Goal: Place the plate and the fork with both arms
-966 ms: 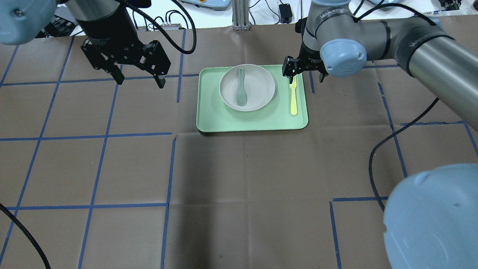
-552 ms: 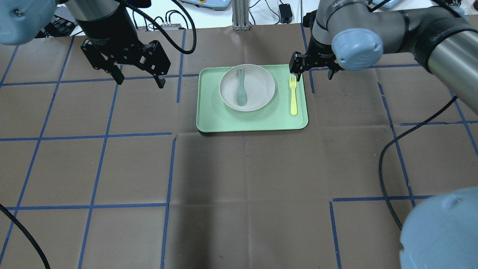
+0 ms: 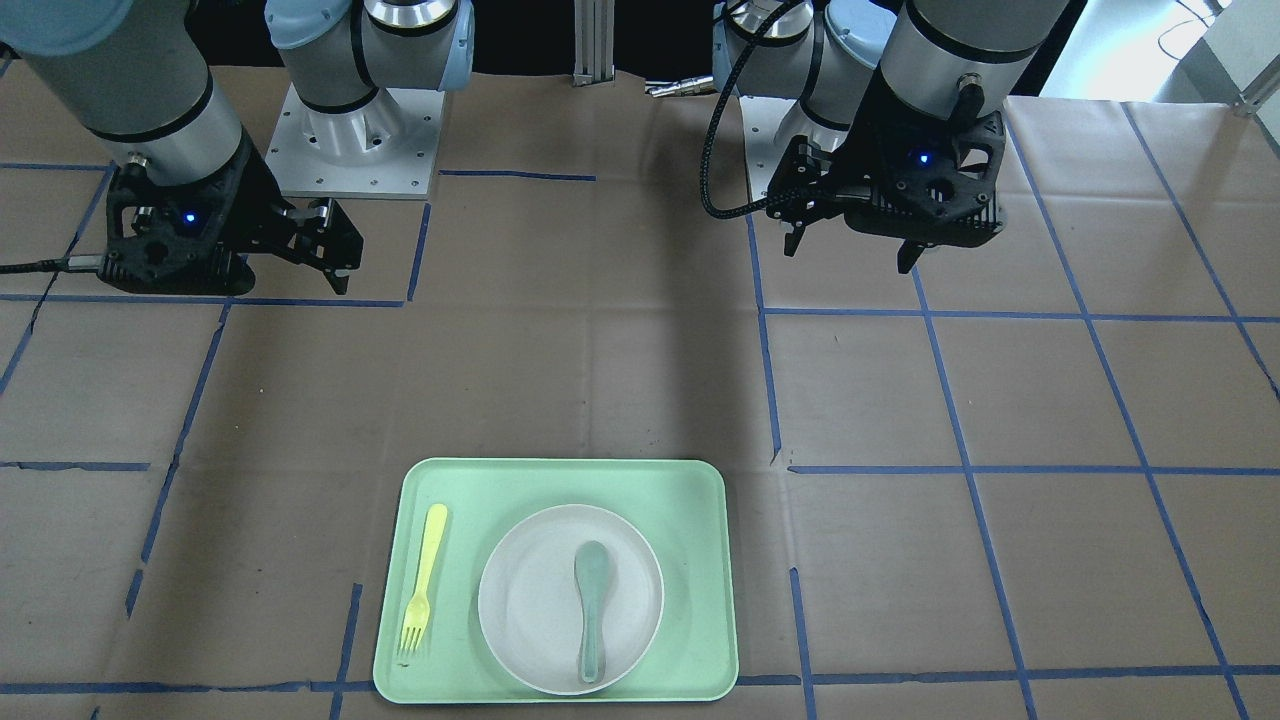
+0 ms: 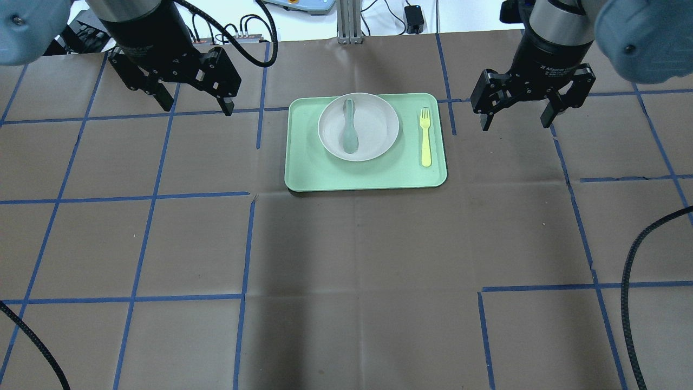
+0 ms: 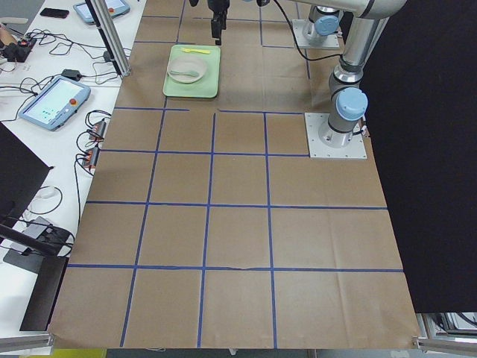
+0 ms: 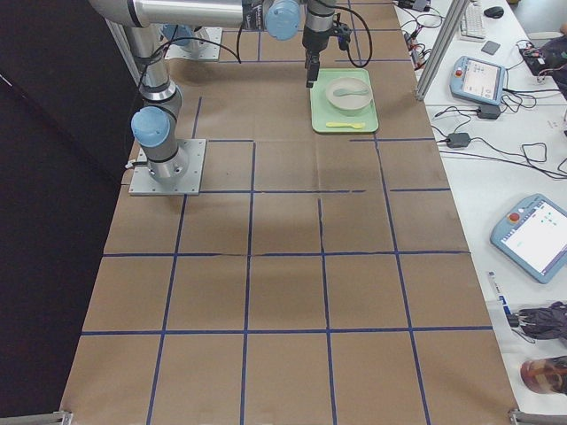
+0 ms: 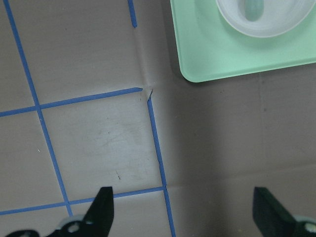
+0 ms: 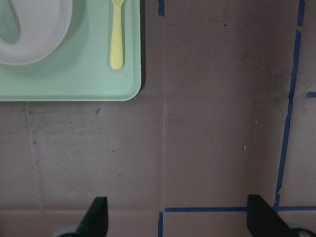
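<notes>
The off-white plate (image 4: 379,127) sits on the mint-green tray (image 4: 303,168) with a grey-green spoon (image 4: 350,130) lying in it. The pale-yellow fork (image 4: 425,138) lies on the tray, right of the plate, tines toward the far side. My right gripper (image 4: 514,124) is open and empty, above the table to the right of the tray. My left gripper (image 4: 196,106) is open and empty, left of the tray. The right wrist view shows the fork (image 8: 116,34), the plate (image 8: 39,44) and the open fingers (image 8: 96,217). The left wrist view shows the tray corner (image 7: 212,64).
Brown paper with blue tape lines (image 4: 243,246) covers the table. Black cables (image 4: 631,281) hang at the right and lower left. Teach pendants and wires lie on the white bench beyond the table's far edge (image 6: 483,80).
My right gripper has moved from the fork's tines to the right, off the tray, and is empty. The fork has stayed on the tray. The left gripper has shifted slightly toward the far side.
</notes>
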